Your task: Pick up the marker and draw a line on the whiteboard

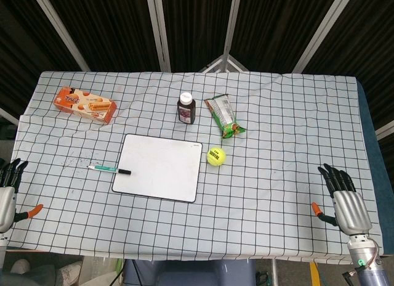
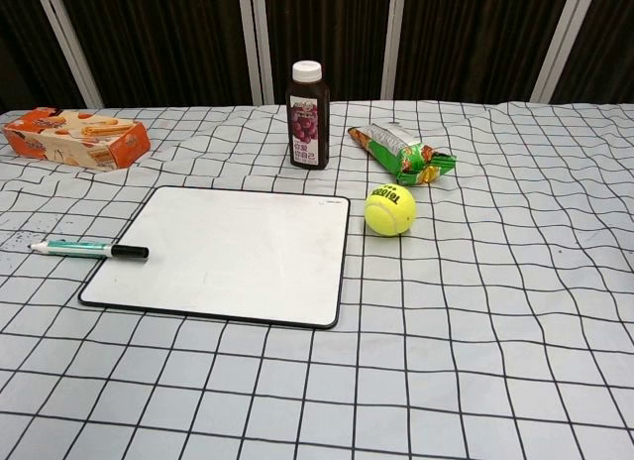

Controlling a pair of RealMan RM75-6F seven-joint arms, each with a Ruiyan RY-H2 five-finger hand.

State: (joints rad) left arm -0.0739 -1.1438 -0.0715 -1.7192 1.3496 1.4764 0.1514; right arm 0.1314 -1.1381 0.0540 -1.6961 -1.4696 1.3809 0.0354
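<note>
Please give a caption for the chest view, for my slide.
Marker lying beside a blank whiteboard on the checked table.

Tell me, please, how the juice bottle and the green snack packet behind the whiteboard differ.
The juice bottle stands upright; the snack packet lies flat. The bottle is dark with a white cap and a fruit label; the packet is green and crinkled. The bottle sits left of the packet. Both rest on the checked tablecloth, beyond the whiteboard.

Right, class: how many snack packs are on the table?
2. An orange biscuit box lies at the far left of the table; a green snack bag lies right of the juice bottle, behind the tennis ball. None seems hidden.
</note>
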